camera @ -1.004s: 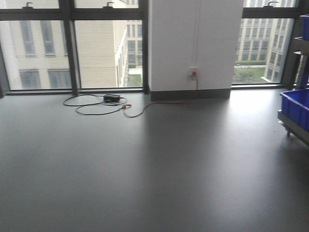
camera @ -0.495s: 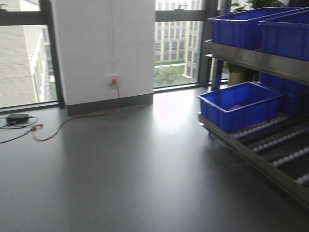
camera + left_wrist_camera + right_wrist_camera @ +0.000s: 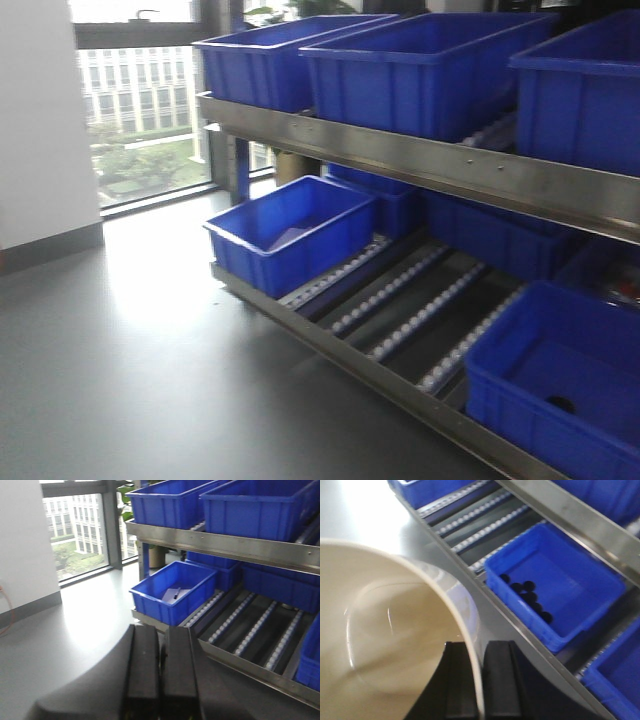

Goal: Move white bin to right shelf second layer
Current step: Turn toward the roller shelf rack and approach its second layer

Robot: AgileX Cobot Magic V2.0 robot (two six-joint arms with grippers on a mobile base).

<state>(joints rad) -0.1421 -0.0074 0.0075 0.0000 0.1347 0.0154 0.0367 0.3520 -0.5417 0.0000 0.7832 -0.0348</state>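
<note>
Plastic white bin (image 3: 390,630), cropped at 9 and 6 o'clock, base hidden, rim clamped by the right gripper (image 3: 475,652); roller shelf (image 3: 470,511) at 12 o'clock. Left gripper (image 3: 160,635) fingers pressed together, empty.

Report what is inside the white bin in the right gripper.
The white bin shows only bare cream floor and walls, nothing lying there. Its left and lower parts run out of frame, and the right gripper clamps the near rim.
</note>
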